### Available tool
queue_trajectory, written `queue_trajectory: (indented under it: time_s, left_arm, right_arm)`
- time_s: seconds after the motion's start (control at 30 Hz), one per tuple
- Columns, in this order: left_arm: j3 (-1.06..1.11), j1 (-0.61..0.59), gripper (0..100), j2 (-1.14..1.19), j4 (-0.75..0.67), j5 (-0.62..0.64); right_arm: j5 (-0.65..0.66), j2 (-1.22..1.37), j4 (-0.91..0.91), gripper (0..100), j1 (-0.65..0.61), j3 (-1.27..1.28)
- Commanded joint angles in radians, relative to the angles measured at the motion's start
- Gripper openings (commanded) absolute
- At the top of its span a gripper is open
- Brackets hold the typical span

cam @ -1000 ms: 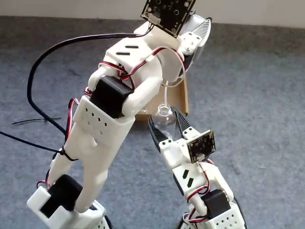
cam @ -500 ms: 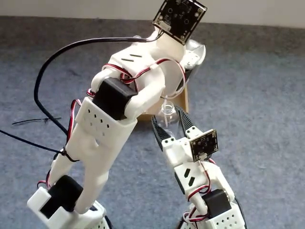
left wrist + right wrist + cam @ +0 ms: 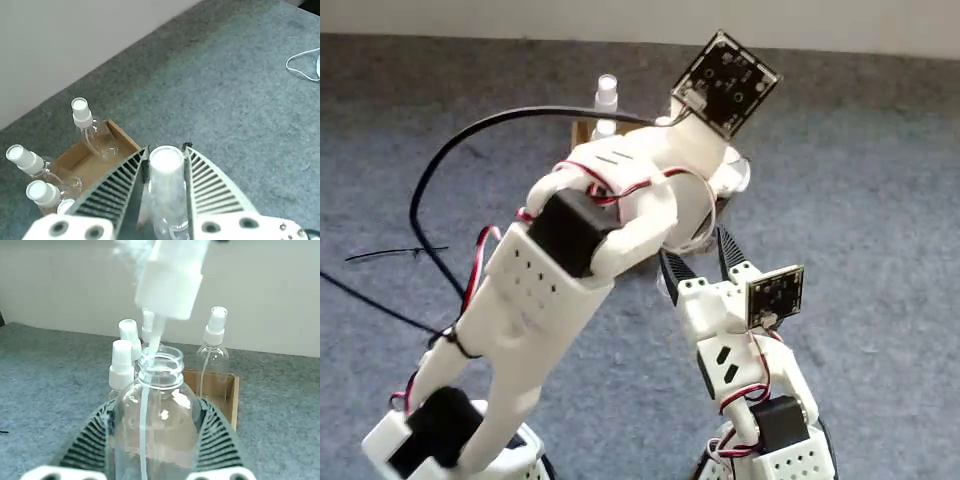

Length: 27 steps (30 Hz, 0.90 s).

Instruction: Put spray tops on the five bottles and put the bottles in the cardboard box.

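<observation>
Two grips: right pincer (image 3: 155, 412) clamps clear uncapped bottle (image 3: 159, 432), left pincer (image 3: 165, 149) white spray top (image 3: 166, 162).

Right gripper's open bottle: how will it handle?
Bottle looks clear and empty, so probably light and easily tipped once set down. Its smooth round wall between the ribbed fingers may slip or twist as the spray top goes on.

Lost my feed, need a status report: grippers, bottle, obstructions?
Left gripper shut on spray top. Right gripper shut on bottle. Top above neck, tube inside, not seated. Nothing between them.
</observation>
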Motion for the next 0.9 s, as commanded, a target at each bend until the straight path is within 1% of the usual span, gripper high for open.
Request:
queue_trajectory:
  time_s: [0.0,0.1,0.17,0.23,0.3,0.37,0.47,0.63,0.87]
  left_arm:
    - [0.185,-0.013,1,-0.133,0.003,-0.002]
    - [0.329,-0.013,1,-0.199,-0.006,-0.005]
    - [0.404,-0.013,1,-0.243,-0.043,-0.054]
    - [0.450,-0.015,4,-0.275,-0.075,-0.112]
    - [0.475,-0.015,10,-0.300,-0.095,-0.124]
    - [0.473,-0.015,14,-0.309,-0.098,-0.126]
    - [0.473,-0.019,15,-0.311,-0.141,-0.127]
    - [0.472,-0.088,15,-0.320,-0.199,-0.127]
    - [0.254,-0.104,15,-0.311,-0.137,-0.127]
  right_arm:
    - [-0.015,-0.012,-0.030,0.3,0.024,-0.039]
    - [-0.015,-0.012,-0.030,0.3,0.024,-0.045]
    - [-0.015,-0.012,-0.027,0.3,0.024,-0.042]
    - [-0.015,-0.012,-0.025,0.3,0.024,-0.042]
    - [-0.014,-0.012,-0.025,0.3,0.024,-0.042]
    - [-0.012,-0.012,-0.025,0.3,0.022,-0.042]
    - [-0.009,-0.012,-0.025,0.3,0.022,-0.042]
    - [-0.008,-0.012,-0.025,0.3,0.022,-0.035]
    - [-0.008,-0.010,-0.027,0.3,0.022,-0.035]
